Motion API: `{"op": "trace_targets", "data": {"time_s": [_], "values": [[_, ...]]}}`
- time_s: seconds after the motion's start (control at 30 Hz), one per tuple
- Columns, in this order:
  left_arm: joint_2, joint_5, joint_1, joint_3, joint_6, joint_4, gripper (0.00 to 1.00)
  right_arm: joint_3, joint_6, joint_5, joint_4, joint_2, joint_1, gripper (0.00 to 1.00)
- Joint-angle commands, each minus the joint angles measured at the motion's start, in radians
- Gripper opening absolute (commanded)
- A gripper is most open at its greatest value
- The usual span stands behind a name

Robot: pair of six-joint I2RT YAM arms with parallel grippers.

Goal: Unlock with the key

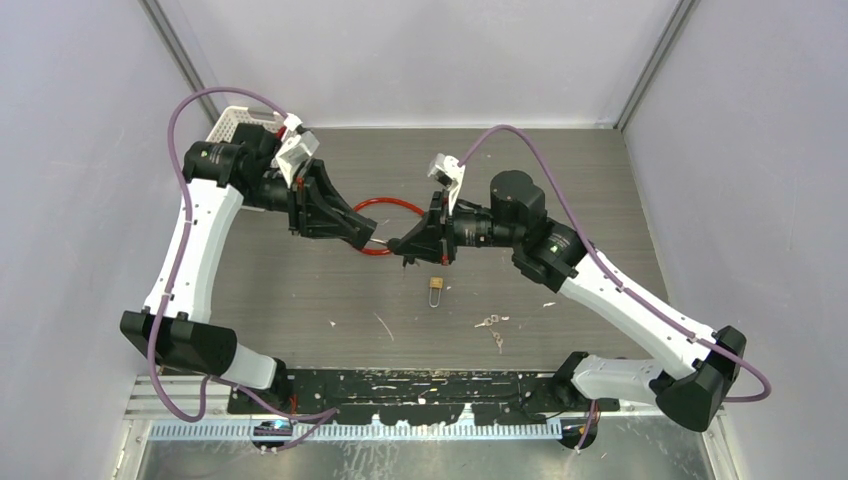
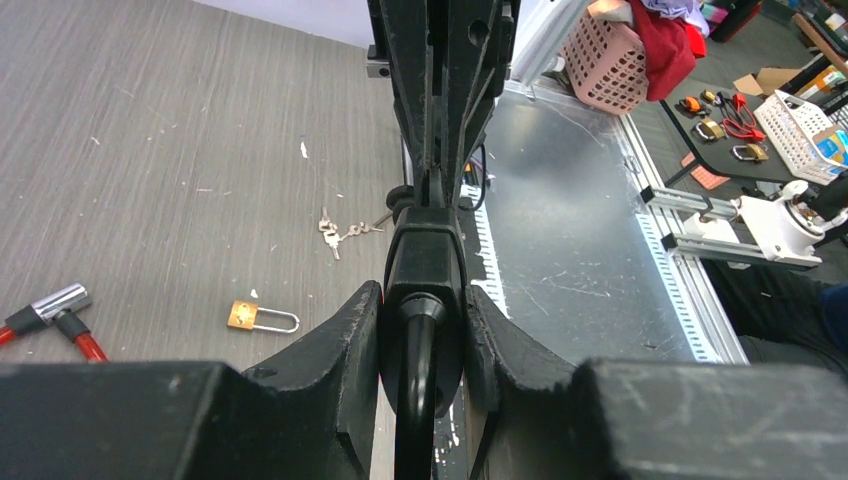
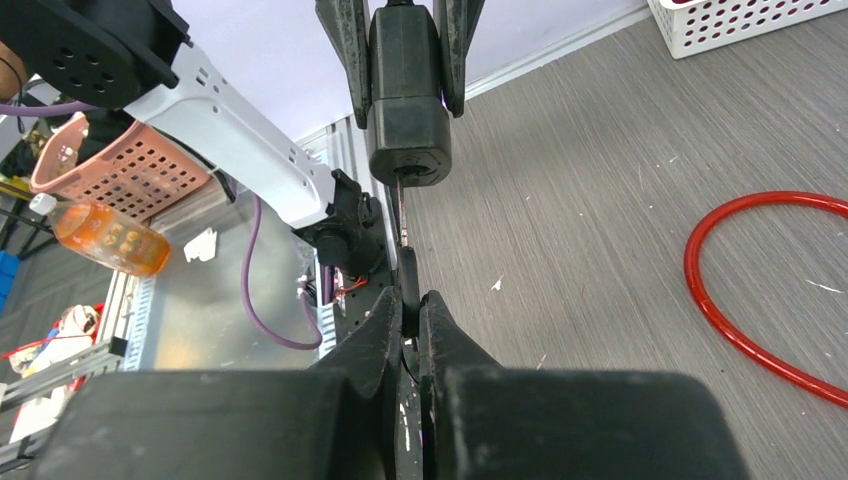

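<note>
Jointly held: lock and key met above the desk

Lock. The left gripper (image 2: pixel 422 300) was pressed together on the black lock body (image 3: pixel 405 110), one finger on each flank. The body was held clear of the desk (image 1: pixel 600 200), near the middle of the work area. Its keyhole face was turned toward the right arm.

Key. The right gripper (image 3: pixel 412 305) was pinched tight on the dark head of the key (image 3: pixel 407 265). The thin blade ran straight from the fingertips to the keyhole. The tip met the keyway, but how far it had entered could not be told from any view.

Alignment. In the top view the two grippers stood nose to nose and almost touching. Both wrist views showed the lock body and key blade on one line.

Cable. The red cable (image 1: pixel 388 202) lay in a loop on the desk behind the grippers. Its chrome-tipped end rested on the surface, apart from the lock body.

Other items. A small brass padlock (image 1: pixel 437 290) lay flat on the desk just nearer the arm bases than the grippers. A loose bunch of keys (image 1: pixel 490 323) lay beyond it to the right. A white basket (image 1: pixel 235 122) sat at the far left corner.
</note>
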Motion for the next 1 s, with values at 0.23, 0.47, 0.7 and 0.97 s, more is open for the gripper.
{"op": "trace_targets", "data": {"time_s": [0.23,0.47,0.7,0.97], "values": [[-0.026,0.222,0.013,0.023,0.042,-0.184,0.0,-0.07,0.078,0.152,0.278,-0.062,0.046,0.01],[-0.038,0.223,0.018,0.006,0.045,-0.183,0.0,-0.155,0.146,0.207,0.418,-0.119,0.046,0.01],[-0.052,0.223,0.017,-0.008,0.044,-0.182,0.0,-0.121,0.155,0.178,0.404,-0.106,0.047,0.01],[-0.065,0.221,0.017,-0.05,0.065,-0.182,0.01,-0.07,0.137,0.167,0.363,-0.098,0.054,0.01]]}}
